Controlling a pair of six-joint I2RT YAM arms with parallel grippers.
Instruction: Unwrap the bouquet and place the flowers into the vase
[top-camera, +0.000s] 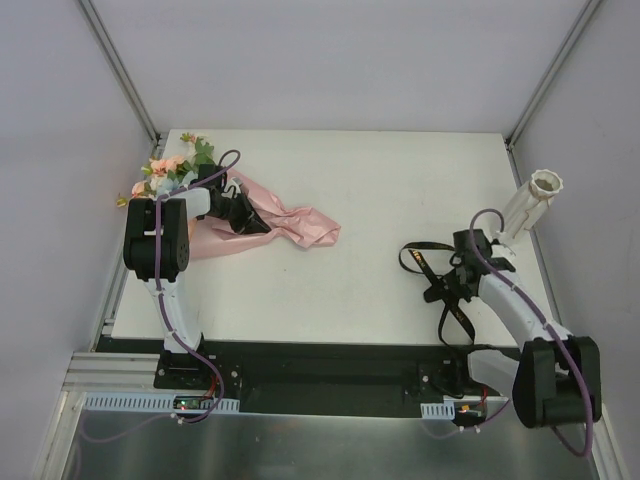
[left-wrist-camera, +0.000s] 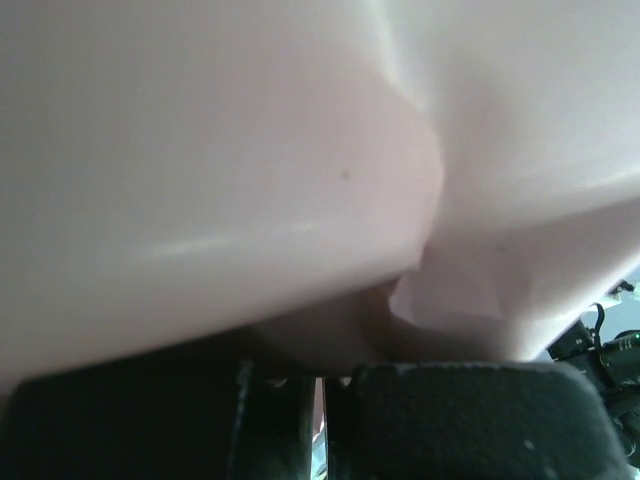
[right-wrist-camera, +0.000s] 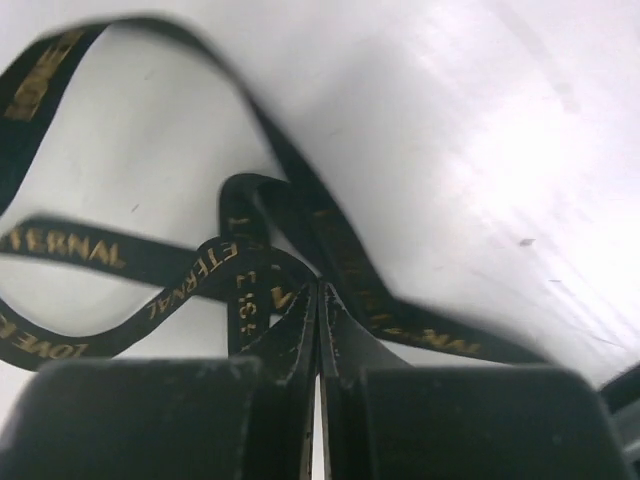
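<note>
White table (top-camera: 400, 170): left gripper (left-wrist-camera: 320, 388) clamped on pink paper (top-camera: 300, 226) of bouquet (top-camera: 178, 168) at far-left corner. Right gripper (right-wrist-camera: 318, 296) pinched shut on black ribbon (right-wrist-camera: 190, 276); vase (top-camera: 533, 200) tilted at right edge.

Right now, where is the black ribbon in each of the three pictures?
Top external: black ribbon on the table's right half, at the right end effector.
Left wrist: not in it; pink paper fills it.
Right wrist: ribbon loops across left and centre, meeting the shut fingertips.
Shared landmark: right end effector, top and right-wrist views.
</note>
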